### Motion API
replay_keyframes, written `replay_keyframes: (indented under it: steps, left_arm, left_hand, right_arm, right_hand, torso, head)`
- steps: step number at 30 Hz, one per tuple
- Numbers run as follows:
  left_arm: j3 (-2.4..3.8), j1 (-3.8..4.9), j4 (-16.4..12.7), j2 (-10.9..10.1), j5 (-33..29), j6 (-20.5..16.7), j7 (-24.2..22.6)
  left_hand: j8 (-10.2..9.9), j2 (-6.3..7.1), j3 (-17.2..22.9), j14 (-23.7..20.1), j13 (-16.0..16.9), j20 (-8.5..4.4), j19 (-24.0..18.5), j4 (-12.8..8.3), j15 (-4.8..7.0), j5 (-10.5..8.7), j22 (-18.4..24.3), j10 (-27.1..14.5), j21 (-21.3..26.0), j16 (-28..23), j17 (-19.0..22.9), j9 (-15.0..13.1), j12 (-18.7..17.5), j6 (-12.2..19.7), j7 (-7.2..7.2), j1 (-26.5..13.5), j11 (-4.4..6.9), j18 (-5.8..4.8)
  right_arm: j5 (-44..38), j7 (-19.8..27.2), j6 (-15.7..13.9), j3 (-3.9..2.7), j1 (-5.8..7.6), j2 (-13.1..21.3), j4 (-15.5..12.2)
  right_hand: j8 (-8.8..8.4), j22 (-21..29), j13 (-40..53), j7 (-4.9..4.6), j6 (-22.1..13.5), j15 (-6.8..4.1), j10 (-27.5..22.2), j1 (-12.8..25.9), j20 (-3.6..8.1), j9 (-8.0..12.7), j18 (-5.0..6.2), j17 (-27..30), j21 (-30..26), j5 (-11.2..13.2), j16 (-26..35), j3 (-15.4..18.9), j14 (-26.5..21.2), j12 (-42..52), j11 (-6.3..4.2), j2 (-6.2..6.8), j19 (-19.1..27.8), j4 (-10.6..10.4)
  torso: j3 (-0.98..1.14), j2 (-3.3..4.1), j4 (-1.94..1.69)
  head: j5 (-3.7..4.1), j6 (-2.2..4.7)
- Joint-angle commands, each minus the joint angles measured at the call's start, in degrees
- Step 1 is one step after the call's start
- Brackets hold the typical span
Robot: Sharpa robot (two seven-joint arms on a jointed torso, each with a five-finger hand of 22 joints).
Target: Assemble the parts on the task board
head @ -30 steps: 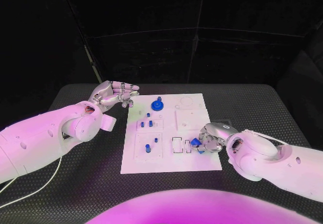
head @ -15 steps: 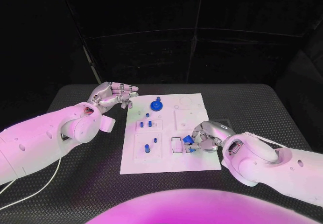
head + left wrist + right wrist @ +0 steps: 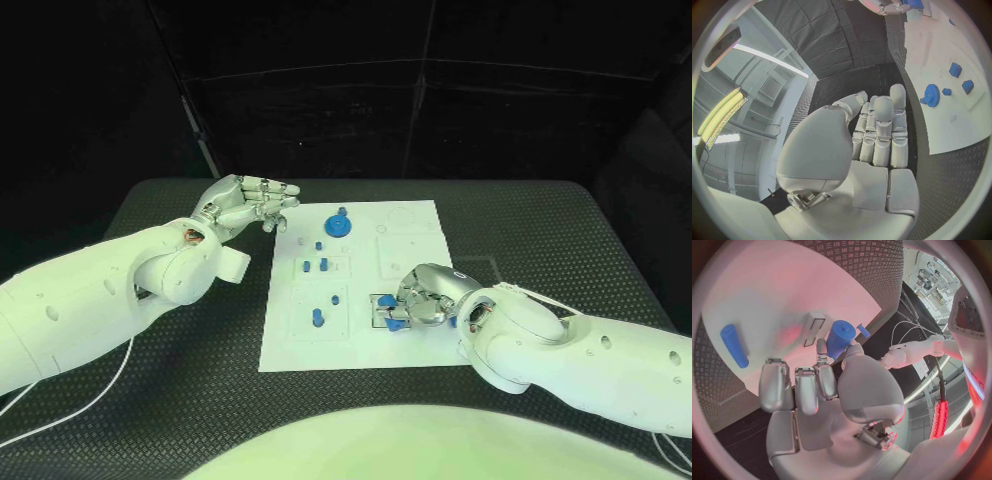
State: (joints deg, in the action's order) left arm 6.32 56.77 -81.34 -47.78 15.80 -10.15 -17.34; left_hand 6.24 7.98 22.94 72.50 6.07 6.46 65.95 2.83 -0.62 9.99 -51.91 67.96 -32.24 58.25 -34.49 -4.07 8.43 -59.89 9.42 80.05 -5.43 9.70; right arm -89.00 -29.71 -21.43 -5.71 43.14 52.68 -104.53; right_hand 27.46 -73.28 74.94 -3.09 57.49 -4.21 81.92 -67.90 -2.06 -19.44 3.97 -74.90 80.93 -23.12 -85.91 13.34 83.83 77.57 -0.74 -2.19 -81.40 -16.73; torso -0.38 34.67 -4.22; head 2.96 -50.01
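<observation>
You see the white task board (image 3: 418, 350) in the middle of the black table (image 3: 562, 230), and I place everything relative to this board. The right hand (image 3: 421, 297) is over the board's near right part, beside a small rectangular slot. Its thumb and fingers pinch a blue cylinder part (image 3: 840, 337), and in the right wrist view this part stands next to the slot on the white plate. A second blue cylinder (image 3: 734, 345) lies flat on the board, well apart from the held one.

The left hand (image 3: 248, 203) is just off the board's far left corner, above the table. Its fingers are straight and close together, bent a little toward the thumb, and they hold nothing.

On the board's far part you see a blue round gear (image 3: 338, 224). Several small blue pegs (image 3: 319, 265) stand in the left column of the board.
</observation>
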Motion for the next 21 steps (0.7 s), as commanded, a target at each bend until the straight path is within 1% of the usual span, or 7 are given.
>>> replay_keyframes:
  steps: [1,4,10,13,15,19,21]
  left_arm:
    - [0.07,0.07,-0.20,0.04,-0.23,0.52,-0.10]
    - [0.07,0.08,-0.21,0.03,-0.23,0.50,-0.08]
    - [0.07,0.08,-0.24,0.06,-0.23,0.49,-0.05]
    - [0.07,0.08,-0.23,0.08,-0.23,0.49,-0.04]
    - [0.07,0.08,-0.21,0.08,-0.23,0.49,-0.04]
    - [0.07,0.08,-0.19,0.07,-0.23,0.49,-0.02]
    - [0.07,0.08,-0.18,0.08,-0.23,0.51,0.00]
  left_hand:
    - [-0.21,-0.28,-0.33,-0.41,0.09,0.04,-0.34,0.13,-0.06,-0.23,0.07,-0.28,0.35,-0.20,0.05,0.06,0.21,0.30,0.24,-0.19,0.05,0.70]
    - [-0.21,-0.28,-0.33,-0.41,0.09,0.04,-0.34,0.13,-0.06,-0.23,0.07,-0.28,0.35,-0.20,0.05,0.06,0.21,0.30,0.24,-0.19,0.05,0.70]
    - [-0.22,-0.30,-0.35,-0.41,0.09,0.05,-0.34,0.16,-0.07,-0.23,0.07,-0.31,0.37,-0.18,0.02,0.06,0.23,0.30,0.25,-0.24,0.04,0.70]
    - [-0.22,-0.30,-0.35,-0.41,0.09,0.05,-0.34,0.16,-0.07,-0.23,0.07,-0.31,0.37,-0.18,0.02,0.06,0.23,0.30,0.25,-0.24,0.04,0.70]
    - [-0.22,-0.30,-0.35,-0.41,0.09,0.05,-0.34,0.16,-0.07,-0.23,0.07,-0.31,0.37,-0.18,0.02,0.06,0.23,0.30,0.25,-0.24,0.04,0.70]
    - [-0.22,-0.30,-0.35,-0.41,0.09,0.05,-0.34,0.16,-0.07,-0.23,0.07,-0.31,0.37,-0.18,0.02,0.06,0.23,0.30,0.25,-0.24,0.04,0.70]
    - [-0.23,-0.31,-0.36,-0.42,0.09,0.06,-0.33,0.18,-0.07,-0.23,0.08,-0.33,0.38,-0.19,0.04,0.06,0.24,0.32,0.27,-0.27,0.03,0.70]
  right_arm:
    - [-0.12,-0.36,2.60,-0.04,0.11,-0.48,0.50]
    - [-0.36,-0.40,2.71,-0.05,0.11,-0.95,1.02]
    - [-0.82,-0.45,2.24,-0.06,0.12,-1.74,1.69]
    - [-0.92,-0.43,1.79,-0.06,0.12,-2.06,1.82]
    - [-0.96,-0.39,1.42,-0.06,0.12,-2.24,1.83]
    - [-1.00,-0.32,0.99,-0.06,0.12,-2.38,1.77]
    - [-1.01,-0.30,0.84,-0.06,0.12,-2.40,1.72]
  right_hand:
    - [0.28,0.10,0.05,-0.01,0.18,-0.46,-0.13,1.25,0.26,-0.24,-0.36,-6.77,0.10,2.13,-0.08,0.75,4.57,-0.38,-0.34,-0.09,-0.12,-0.02]
    - [0.47,0.13,0.15,0.04,0.15,-0.49,-0.07,1.85,0.31,-0.63,-0.35,-6.74,0.06,5.21,-0.05,1.49,4.57,-0.51,-0.38,-0.23,-0.10,0.01]
    - [0.71,0.40,0.08,0.01,-0.13,-0.47,-0.16,3.63,0.31,-1.37,-0.29,-6.45,-0.17,11.76,0.13,3.00,4.51,-1.02,-0.34,0.22,0.08,-0.02]
    - [0.81,0.57,0.08,-0.02,-0.33,-0.42,-0.22,5.85,0.29,-1.76,-0.25,-6.33,-0.32,16.49,0.22,3.16,4.48,-1.29,-0.28,1.21,0.19,-0.08]
    - [0.86,0.61,0.12,-0.06,-0.45,-0.41,-0.23,7.83,0.27,-1.99,-0.24,-6.33,-0.36,19.14,0.24,2.62,4.49,-1.42,-0.28,2.43,0.21,-0.14]
    - [0.94,0.61,0.24,-0.03,-0.61,-0.43,-0.22,11.32,0.25,-2.40,-0.24,-6.32,-0.42,20.11,0.26,0.07,4.49,-1.61,-0.22,4.86,0.22,-0.21]
    - [0.98,0.60,0.25,-0.05,-0.60,-0.42,-0.23,11.98,0.26,-2.52,-0.24,-6.33,-0.43,20.09,0.27,-0.64,4.49,-1.68,-0.28,5.37,0.21,-0.23]
  torso:
    - [0.04,0.02,0.02]
    - [0.06,-0.05,0.19]
    - [0.09,-0.04,0.16]
    - [0.11,-0.06,0.14]
    - [0.11,-0.05,0.17]
    - [0.10,-0.04,0.21]
    - [0.09,-0.05,0.20]
  head:
    - [-0.21,0.01]
    - [-0.29,0.01]
    - [-0.29,0.01]
    - [-0.29,0.01]
    - [-0.32,0.01]
    - [-0.31,0.01]
    - [-0.25,0.01]
